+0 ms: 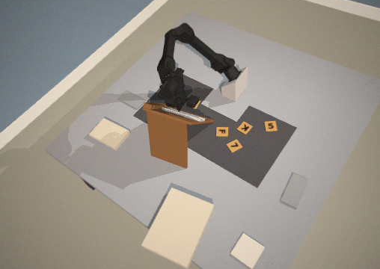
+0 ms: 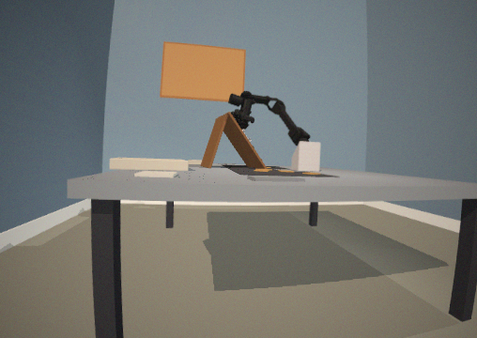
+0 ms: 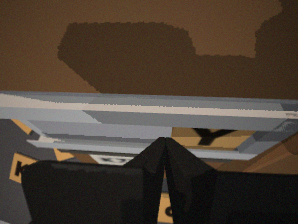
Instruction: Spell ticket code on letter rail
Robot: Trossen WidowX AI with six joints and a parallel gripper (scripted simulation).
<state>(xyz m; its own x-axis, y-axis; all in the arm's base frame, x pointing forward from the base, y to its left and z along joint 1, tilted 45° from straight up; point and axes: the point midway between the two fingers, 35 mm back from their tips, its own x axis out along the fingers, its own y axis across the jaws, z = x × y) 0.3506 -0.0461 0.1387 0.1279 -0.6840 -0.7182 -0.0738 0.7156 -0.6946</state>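
Blocking the lower wrist view, the closed, empty gripper partly hides the ticket.

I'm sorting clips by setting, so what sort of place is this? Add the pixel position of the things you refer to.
Probably a robot test bench in a plain room: a black arm [image 1: 205, 46] [image 2: 287, 115] on a grey table [image 1: 329, 96] [image 2: 282, 190], a brown easel-like board [image 1: 168, 140] [image 2: 245, 144], and lettered orange tiles [image 1: 222, 131] [image 3: 212, 137].

Blue walls, beige floor.

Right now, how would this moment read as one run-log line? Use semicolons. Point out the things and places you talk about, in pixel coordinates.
hand [image 3: 164, 143] shut, nothing held; position at letter rail [image 1: 183, 114] [image 3: 150, 108]; Y tile [image 3: 210, 136] in rail; F, K, 5, 7 tiles on dark mat [image 1: 254, 167]
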